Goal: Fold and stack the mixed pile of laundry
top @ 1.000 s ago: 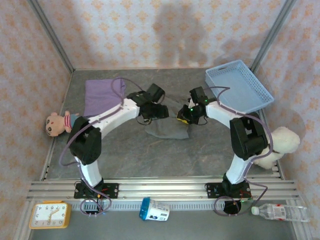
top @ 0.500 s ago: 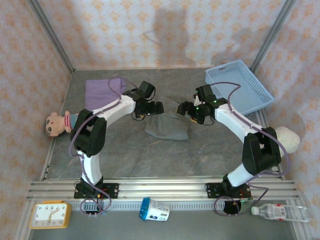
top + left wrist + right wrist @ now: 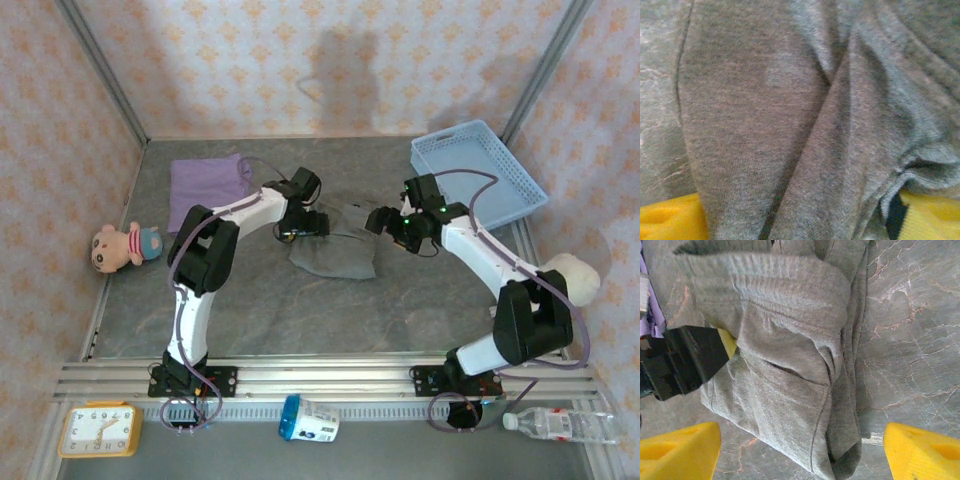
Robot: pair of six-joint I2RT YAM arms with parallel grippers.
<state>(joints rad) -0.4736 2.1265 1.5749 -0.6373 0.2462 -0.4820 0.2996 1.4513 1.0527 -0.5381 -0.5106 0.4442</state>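
Note:
The grey-brown trousers (image 3: 335, 255) lie folded on the table's middle, bunched along their far edge. The lilac shirt (image 3: 205, 180) lies folded flat at the back left. My left gripper (image 3: 305, 222) sits low on the trousers' far left edge. In the left wrist view the grey cloth (image 3: 805, 110) spreads between its yellow fingertips (image 3: 670, 217), which stand wide apart, so the gripper (image 3: 800, 220) is open. My right gripper (image 3: 385, 222) hovers off the trousers' far right corner. It (image 3: 800, 455) is open, and the trousers (image 3: 790, 365) lie free under it.
A light blue mesh basket (image 3: 480, 175) stands at the back right. A small plush doll (image 3: 125, 245) lies at the left wall and a white plush (image 3: 570, 280) at the right. A clock (image 3: 98, 430), a cup (image 3: 310, 418) and a bottle (image 3: 560, 425) sit past the near rail.
My right gripper has opened, let go of the trousers and drawn slightly right. The left arm's elbow has swung in, with its gripper staying at the cloth's far left edge.

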